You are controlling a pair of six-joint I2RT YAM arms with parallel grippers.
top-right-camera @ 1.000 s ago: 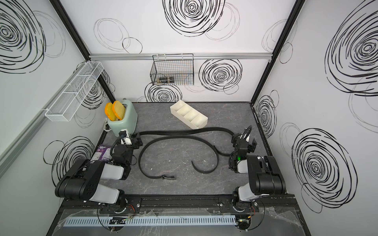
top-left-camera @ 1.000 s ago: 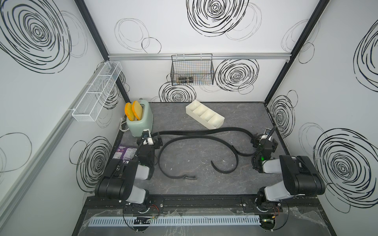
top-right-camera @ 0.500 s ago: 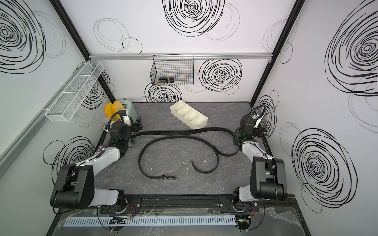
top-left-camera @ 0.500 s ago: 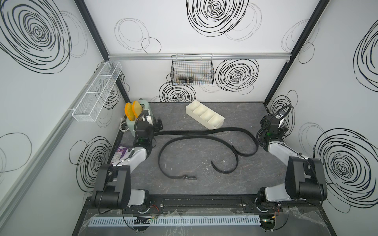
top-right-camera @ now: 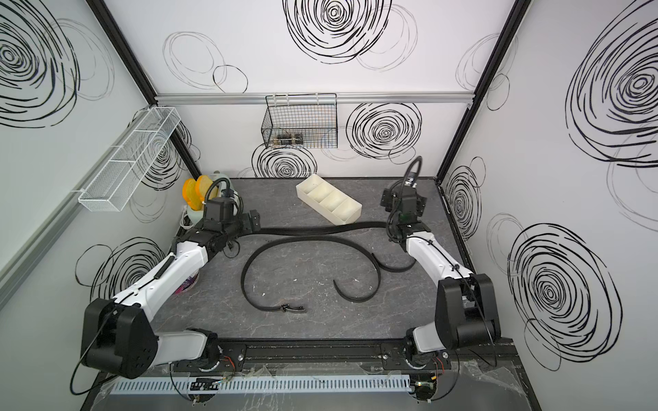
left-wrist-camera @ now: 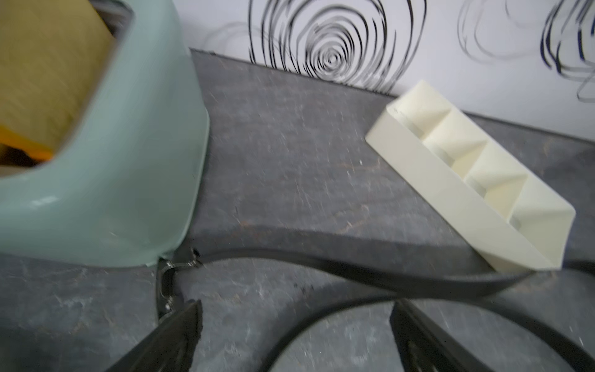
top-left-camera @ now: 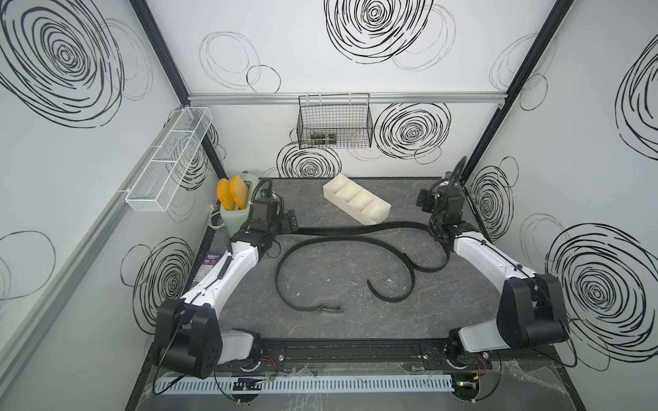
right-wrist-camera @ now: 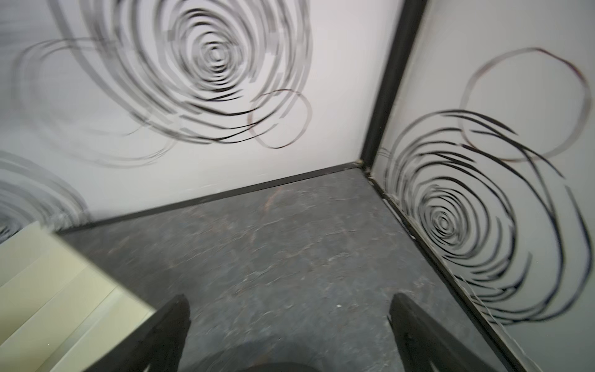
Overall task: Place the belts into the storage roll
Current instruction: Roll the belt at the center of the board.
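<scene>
Currently: nothing stowed.

Item: storage roll [top-left-camera: 344, 209], a cream four-compartment tray, set askew at the back of the table [top-left-camera: 356, 338]. All four compartments show empty.

Item: first belt [left-wrist-camera: 354, 270], black, uncoiled. Its buckle end lies beside the mint-green toaster [top-left-camera: 233, 222]. The strap runs across the table past the tray's near corner, which it seems to brush, though blur leaves that unsure.

Item: second belt [top-left-camera: 278, 275], uncoiled, lying in a wide open loop mid-table with its buckle toward the front edge.

Item: left tool [left-wrist-camera: 294, 322], jaws wide apart, gripping nothing, poised over the first belt's buckle end.

Item: right tool [right-wrist-camera: 288, 314], jaws wide apart, empty, over bare table near the back right corner.

Outstanding, by my reckoning: everything. Each belt needs to be picked up, wound and seated in a compartment.
</scene>
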